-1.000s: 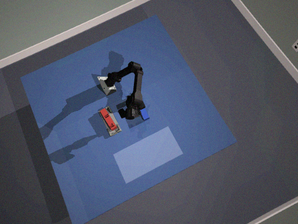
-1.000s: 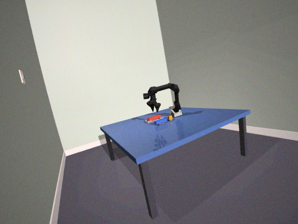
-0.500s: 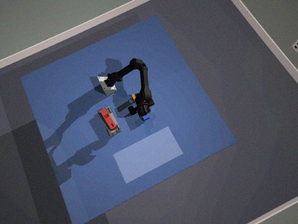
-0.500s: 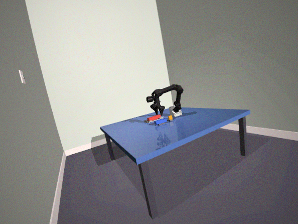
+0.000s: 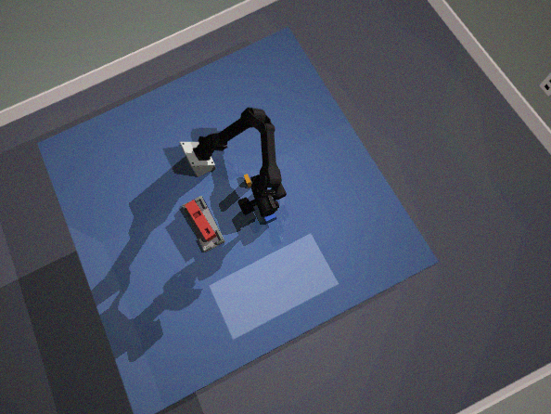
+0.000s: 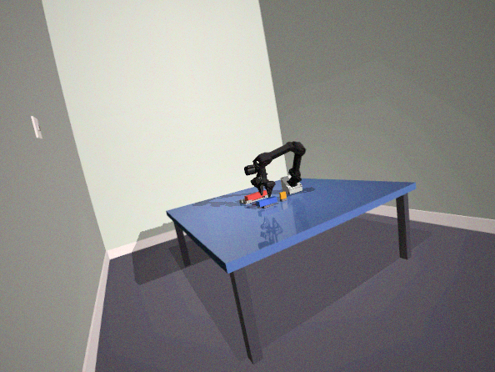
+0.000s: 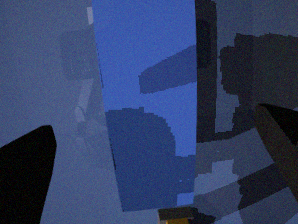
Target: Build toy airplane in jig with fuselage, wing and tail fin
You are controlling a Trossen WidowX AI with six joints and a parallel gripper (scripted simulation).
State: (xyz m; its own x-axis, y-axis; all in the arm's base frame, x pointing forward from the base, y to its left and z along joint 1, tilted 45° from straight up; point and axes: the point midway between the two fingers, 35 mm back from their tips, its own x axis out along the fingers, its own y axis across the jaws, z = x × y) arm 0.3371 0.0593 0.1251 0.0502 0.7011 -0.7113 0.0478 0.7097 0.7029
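The red fuselage (image 5: pixel 200 222) (image 6: pixel 254 196) lies flat in the grey jig (image 5: pixel 211 244), its two dark sockets facing up. The blue wing (image 5: pixel 271 217) (image 6: pixel 267 203) (image 7: pixel 145 50) lies flat on the table to the right of the jig, mostly hidden under the arm in the overhead view. The small orange tail fin (image 5: pixel 248 180) (image 6: pixel 283 195) (image 7: pixel 175 216) lies beyond it, nearer the robot's base. My gripper (image 5: pixel 264 211) (image 6: pixel 267 192) (image 7: pixel 157 124) is open and empty. It hangs just above the wing, with one finger on each side of it in the wrist view.
The arm's grey base block (image 5: pixel 197 159) (image 6: pixel 292 186) stands behind the parts. A pale rectangle (image 5: pixel 274 283) is marked on the blue table (image 5: pixel 352 162) (image 6: pixel 333 200) in front of the wing. The arm's shadows fall to the left.
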